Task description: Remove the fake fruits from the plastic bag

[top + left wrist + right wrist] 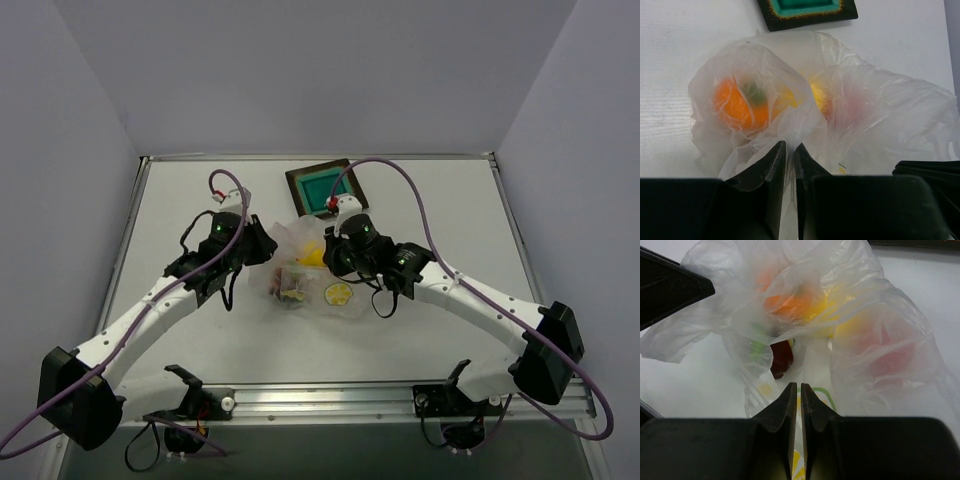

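left gripper (790, 148) and right gripper (800, 388) reaching inward, only the left pinching plastic bag (345, 300)

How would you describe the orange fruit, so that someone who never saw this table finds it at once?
On the white table, near the square teal plate, lies a crinkly transparent plastic bag. In the left wrist view the orange fruit sits in the bag's left bulge. It is the only orange one; beside it lie a yellow fruit and a reddish fruit.
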Controlling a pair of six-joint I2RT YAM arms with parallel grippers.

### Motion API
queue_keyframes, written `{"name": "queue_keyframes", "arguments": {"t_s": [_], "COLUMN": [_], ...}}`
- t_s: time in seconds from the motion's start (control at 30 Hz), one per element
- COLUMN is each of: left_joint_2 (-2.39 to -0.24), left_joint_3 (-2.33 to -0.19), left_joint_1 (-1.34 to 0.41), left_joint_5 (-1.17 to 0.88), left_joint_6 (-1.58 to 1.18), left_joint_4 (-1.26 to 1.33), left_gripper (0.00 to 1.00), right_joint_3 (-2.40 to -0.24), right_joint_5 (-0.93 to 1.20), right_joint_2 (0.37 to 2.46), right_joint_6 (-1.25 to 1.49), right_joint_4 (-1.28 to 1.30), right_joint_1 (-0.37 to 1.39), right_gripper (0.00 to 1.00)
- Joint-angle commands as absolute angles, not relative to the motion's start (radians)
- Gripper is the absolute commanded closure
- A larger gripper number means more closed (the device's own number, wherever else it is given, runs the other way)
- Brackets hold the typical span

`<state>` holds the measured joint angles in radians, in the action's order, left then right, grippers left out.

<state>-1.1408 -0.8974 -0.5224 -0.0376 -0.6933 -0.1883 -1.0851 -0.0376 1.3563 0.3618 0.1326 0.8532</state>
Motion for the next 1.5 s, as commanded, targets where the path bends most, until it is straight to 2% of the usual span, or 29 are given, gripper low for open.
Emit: {"name": "queue_keyframes", "arguments": {"t_s": [0.0,0.27,0.5,0.53,0.57,0.63,0.67,0.77,0.93,1.13,1.3,1.47], "left_joint_2": [-1.132,-1.275,-1.406,-1.436,-1.448,-1.451,-1.441,-1.346,-1.073,-0.876,-0.851,-0.916], "left_joint_3": [-0.937,-0.974,-1.035,-1.048,-1.058,-1.068,-1.062,-1.023,-0.963,-0.920,-0.881,-0.871], "left_joint_1": [-0.525,-0.482,-0.457,-0.457,-0.456,-0.457,-0.459,-0.469,-0.491,-0.558,-0.652,-0.733], "left_joint_5": [-0.032,0.069,0.133,0.143,0.140,0.106,0.068,0.043,0.161,0.308,0.361,0.224], "left_joint_6": [-0.712,-0.739,-0.776,-0.776,-0.776,-0.769,-0.764,-0.747,-0.652,-0.621,-0.658,-0.667], "left_joint_4": [-0.144,-0.068,-0.020,-0.020,-0.018,-0.017,0.018,-0.036,-0.220,-0.480,-0.581,-0.447], "left_gripper": [0.90,0.95,0.96,0.94,0.79,0.59,0.44,0.30,0.21,0.23,0.25,0.21], "right_joint_3": [-1.046,-0.743,-0.594,-0.588,-0.581,-0.577,-0.580,-0.589,-0.624,-0.661,-0.680,-0.741], "right_joint_5": [-0.043,-0.018,-0.063,-0.075,-0.081,-0.104,-0.112,-0.135,-0.202,-0.241,-0.267,-0.276], "right_joint_2": [1.396,1.370,1.287,1.293,1.299,1.316,1.318,1.272,1.168,1.100,1.068,1.095], "right_joint_6": [0.348,0.503,0.572,0.574,0.575,0.578,0.581,0.587,0.600,0.614,0.621,0.586], "right_joint_4": [0.045,-0.241,-0.321,-0.331,-0.339,-0.347,-0.345,-0.330,-0.241,-0.176,-0.167,-0.150], "right_joint_1": [0.874,1.038,1.042,1.042,1.042,1.042,1.043,1.042,1.042,1.048,1.048,1.048], "right_gripper": [0.95,0.98,0.99,0.99,0.99,0.99,1.00,0.99,0.96,0.94,0.94,0.93]}}
